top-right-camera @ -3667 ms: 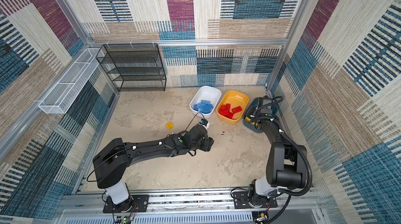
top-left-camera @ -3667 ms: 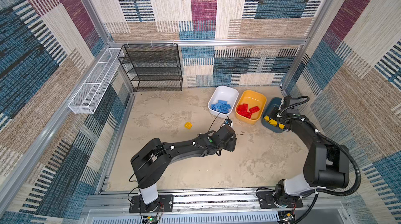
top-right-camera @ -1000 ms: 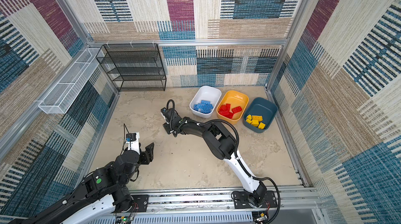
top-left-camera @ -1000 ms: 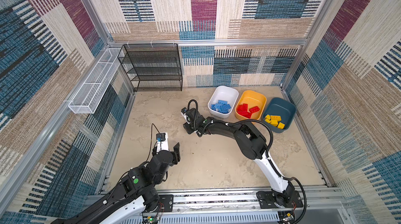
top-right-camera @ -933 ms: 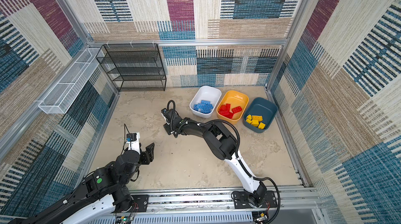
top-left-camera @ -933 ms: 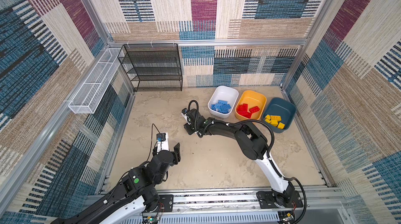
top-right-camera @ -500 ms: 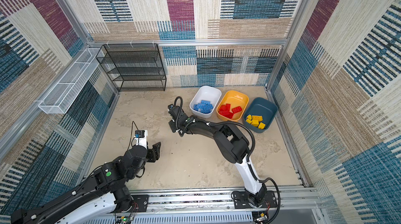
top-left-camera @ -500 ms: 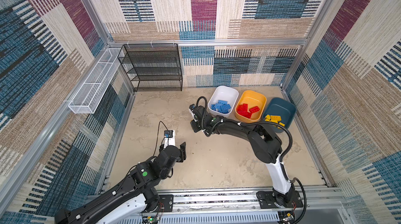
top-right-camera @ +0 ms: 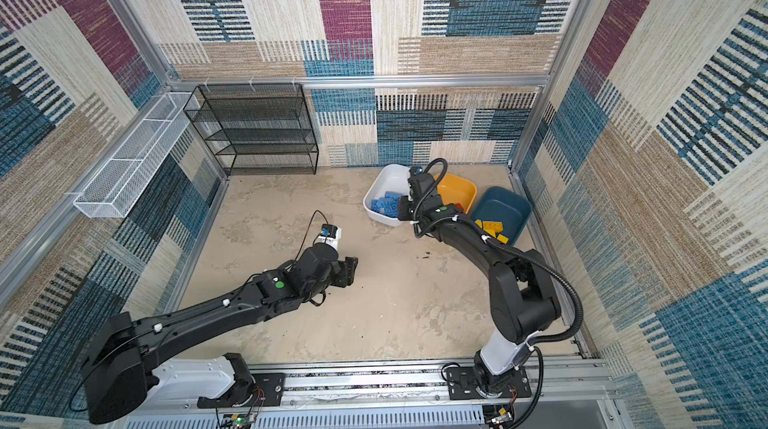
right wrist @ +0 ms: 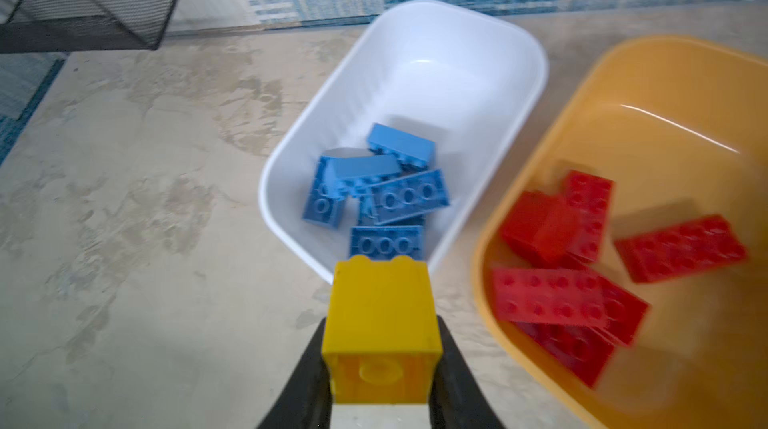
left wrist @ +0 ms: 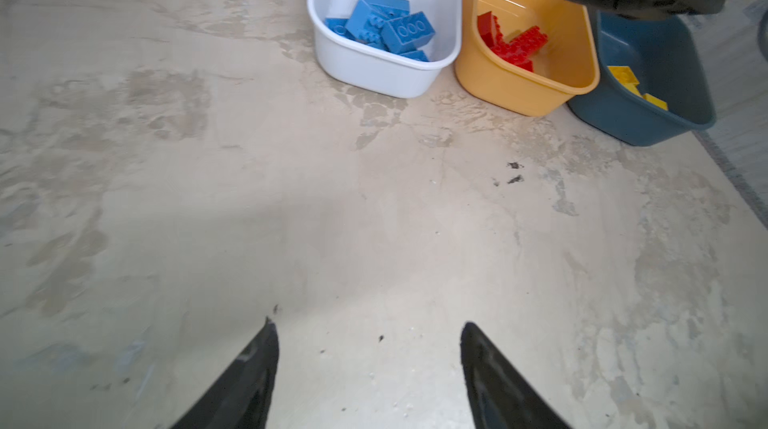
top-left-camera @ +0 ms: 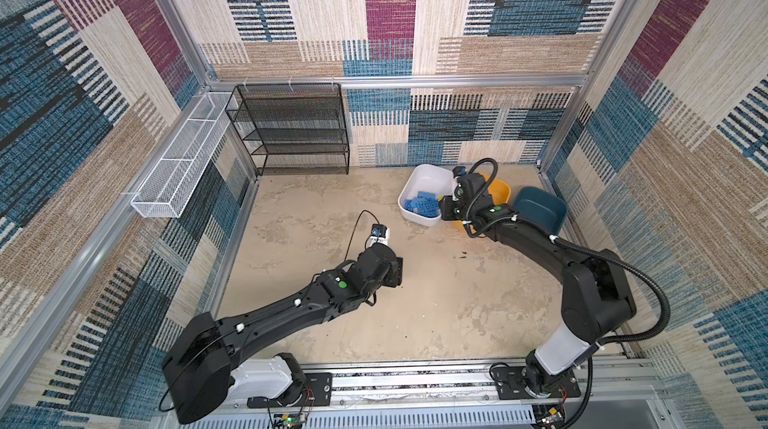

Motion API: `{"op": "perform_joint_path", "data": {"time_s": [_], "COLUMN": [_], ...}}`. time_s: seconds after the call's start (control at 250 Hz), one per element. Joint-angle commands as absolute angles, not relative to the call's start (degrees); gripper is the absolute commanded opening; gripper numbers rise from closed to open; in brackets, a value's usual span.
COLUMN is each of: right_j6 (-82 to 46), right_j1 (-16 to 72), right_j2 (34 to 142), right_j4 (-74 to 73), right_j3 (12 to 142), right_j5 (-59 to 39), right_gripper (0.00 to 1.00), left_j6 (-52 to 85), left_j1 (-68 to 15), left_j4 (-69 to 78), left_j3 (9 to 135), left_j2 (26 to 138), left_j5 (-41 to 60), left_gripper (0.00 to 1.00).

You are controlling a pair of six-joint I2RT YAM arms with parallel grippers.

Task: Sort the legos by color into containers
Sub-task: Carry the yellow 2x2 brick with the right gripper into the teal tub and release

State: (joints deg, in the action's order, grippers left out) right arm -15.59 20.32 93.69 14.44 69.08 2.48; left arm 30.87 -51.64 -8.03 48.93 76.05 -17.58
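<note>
Since half a second back your right arm has swung away from the middle of the table (left wrist: 374, 219) and over to the tubs, and your left arm has stretched further out toward the centre. Your right fingers (right wrist: 299, 381) are closed on a yellow brick (right wrist: 380, 314), pinching it by two opposite sides, studs pointing away from the wrist and the hollow underside turned to the wrist camera. From that camera the brick sits just in front of the near rim of the white tub (right wrist: 419, 73), by the gap between it and the yellow-orange tub (right wrist: 623, 86); it is not yet in any tub. In the top right view the wrist covers the brick, but in the top left view you can see a bit of it at the fingertips. Blue bricks (right wrist: 409, 196) lie heaped in the near half of the white tub, and red bricks (right wrist: 548, 294) lie in the yellow-orange one beside it. Next along the row stands the dark teal tub (top-right-camera: 509, 202), with yellow bricks (top-right-camera: 490, 225) in its near end. Your left fingers (left wrist: 249, 373) stand apart, holding nothing, over bare table and well apart from the tubs. Against the back wall stands the black mesh rack (top-left-camera: 299, 131), and the white wire basket (top-left-camera: 183, 165) hangs on the left wall
</note>
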Motion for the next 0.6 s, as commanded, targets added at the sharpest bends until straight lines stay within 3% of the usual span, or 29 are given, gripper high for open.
{"op": "perform_joint_path", "data": {"time_s": [0.0, 0.22, 0.596], "right_j6": [-17.09, -19.80, -20.79], "right_j1": [14.39, 0.26, -8.71], "right_j2": [91.05, 90.80, 97.35], "right_j4": [13.14, 9.71, 8.28], "right_j3": [65.99, 62.12, 64.53], "right_j5": [1.36, -2.70, 0.83], "right_gripper": [0.28, 0.27, 0.28], "left_j6": [29.43, 29.09, 28.19], "left_j1": [-51.76, -52.62, -53.49], "left_j4": [-4.33, -4.19, -5.11], "left_j3": [53.44, 61.60, 69.23], "left_j2": [81.35, 92.55, 101.85], "left_j5": [-11.19, -7.55, -5.64], "left_gripper": [0.69, 0.69, 0.68]}}
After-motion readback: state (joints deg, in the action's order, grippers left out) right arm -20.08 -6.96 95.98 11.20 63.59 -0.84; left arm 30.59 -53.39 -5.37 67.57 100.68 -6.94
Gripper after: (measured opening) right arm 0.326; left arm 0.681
